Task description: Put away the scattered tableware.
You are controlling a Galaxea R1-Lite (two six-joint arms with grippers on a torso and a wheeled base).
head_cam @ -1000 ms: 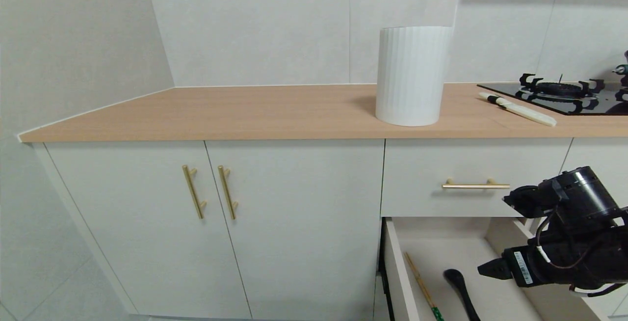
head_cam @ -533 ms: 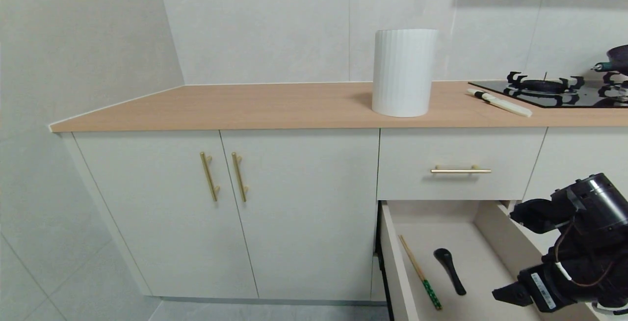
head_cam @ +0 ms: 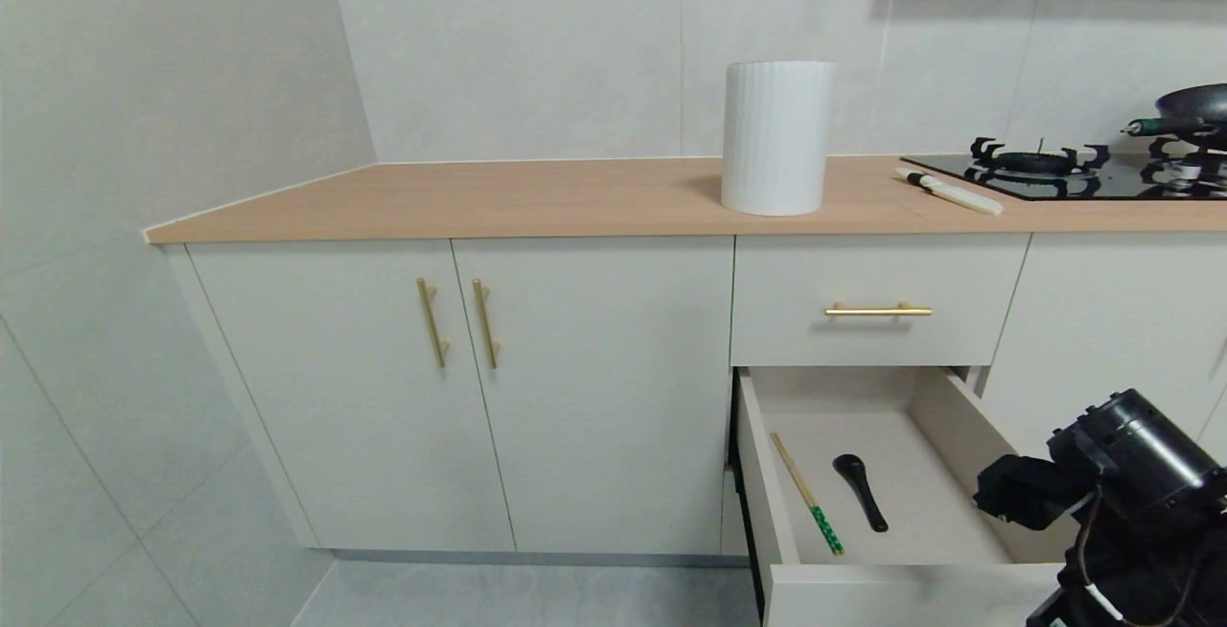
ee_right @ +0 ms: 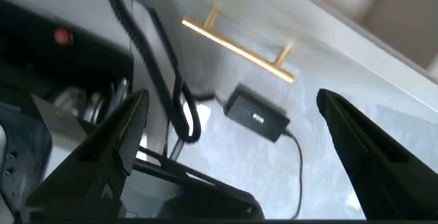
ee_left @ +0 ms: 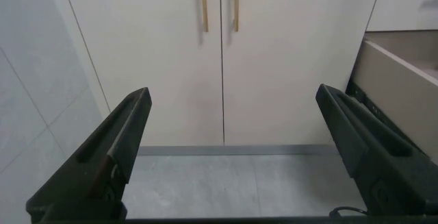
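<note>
Knife [head_cam: 949,192] looks like the last loose piece to me. It's on the counter [head_cam: 537,197] between the canister [head_cam: 775,138] and the stove [head_cam: 1064,176], just beside the stove's left edge and near the counter's front lip. Long axis runs on a slant: dark-banded end back and to the left, pale end forward and to the right. Chopsticks [head_cam: 805,507] and spoon [head_cam: 860,491] lie in the open drawer [head_cam: 762,474] underneath, both roughly front to back on its left half, so the right half of the floor is free. My right arm [head_cam: 1122,474] sits low by the drawer's right front corner, so the knife is up above it and back toward the wall, and I'd call that the nearer arm. The right gripper [ee_right: 229,155] has its jaws spread wide with nothing in them. The left gripper [ee_left: 233,155] is the same, wide and empty, down low facing the cabinet doors [ee_left: 219,59], well apart from the knife. I'd guess the tight bit is coming up past the counter's edge, then pinching across the knife without nudging the stove.
</note>
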